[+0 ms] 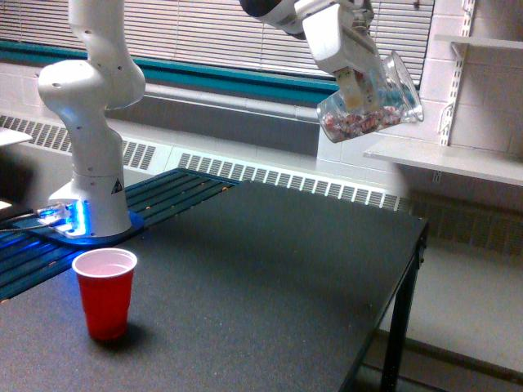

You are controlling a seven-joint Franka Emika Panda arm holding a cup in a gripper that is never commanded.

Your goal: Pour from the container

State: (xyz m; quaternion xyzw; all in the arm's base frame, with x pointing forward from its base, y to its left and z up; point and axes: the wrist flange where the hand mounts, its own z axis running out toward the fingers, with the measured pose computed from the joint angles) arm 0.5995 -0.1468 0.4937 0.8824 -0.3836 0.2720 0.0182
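A: In the exterior view, where was the container?

B: High above the table, tilted, well apart from the red cup. The gripper pinched its wall.

A: Handling?

B: Probably light, stiff, slippery; loose pieces would shift.

a big black table fills the room's middle, with a thin black leg at the exterior view's right. behind it are white window blinds above a teal strip. a long white vent runs low along the wall. white shelves hang on a block wall.
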